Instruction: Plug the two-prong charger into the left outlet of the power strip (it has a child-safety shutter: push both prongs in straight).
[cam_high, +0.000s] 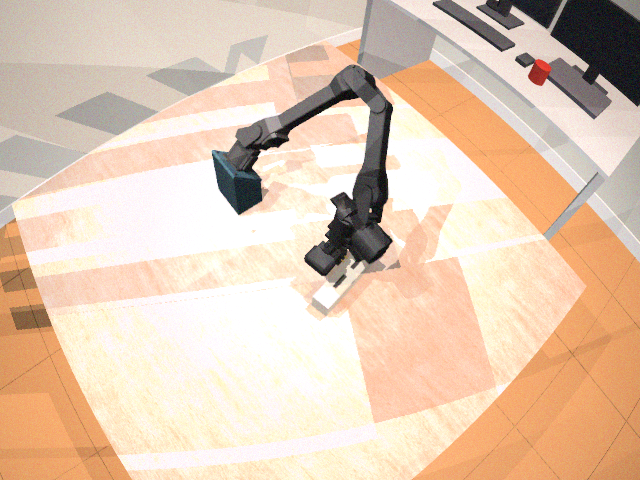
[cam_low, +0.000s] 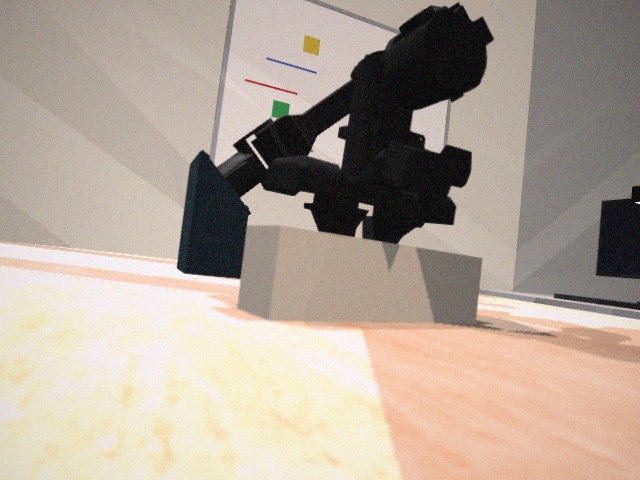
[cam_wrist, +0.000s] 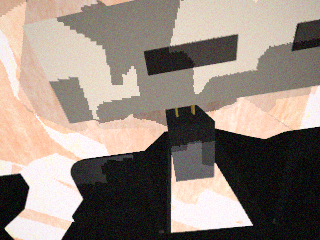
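Note:
The cream power strip (cam_high: 325, 297) (cam_low: 351, 279) (cam_wrist: 45, 45) lies on the table. Its dark left outlet (cam_wrist: 191, 55) and a second outlet (cam_wrist: 307, 36) show in the wrist view. My gripper (cam_low: 364, 229) (cam_wrist: 184, 133) is shut on the dark charger (cam_low: 368, 225) (cam_wrist: 190, 125). In the wrist view the two brass prongs (cam_wrist: 193, 109) are visible, outside the outlets, by the strip's near long edge and below the left outlet in the picture. In the exterior view the strip hides the fingertips. In the top view the arm mostly hides the charger. The gap between prongs and strip is hard to judge.
The arm's dark teal base block (cam_high: 237, 186) (cam_low: 214, 227) stands on the table behind the strip, as the exterior view shows. A separate desk (cam_high: 496, 77) with monitors, keyboards and a red cup (cam_high: 539, 72) stands at the upper right. Patches of light and shadow cross the table and strip.

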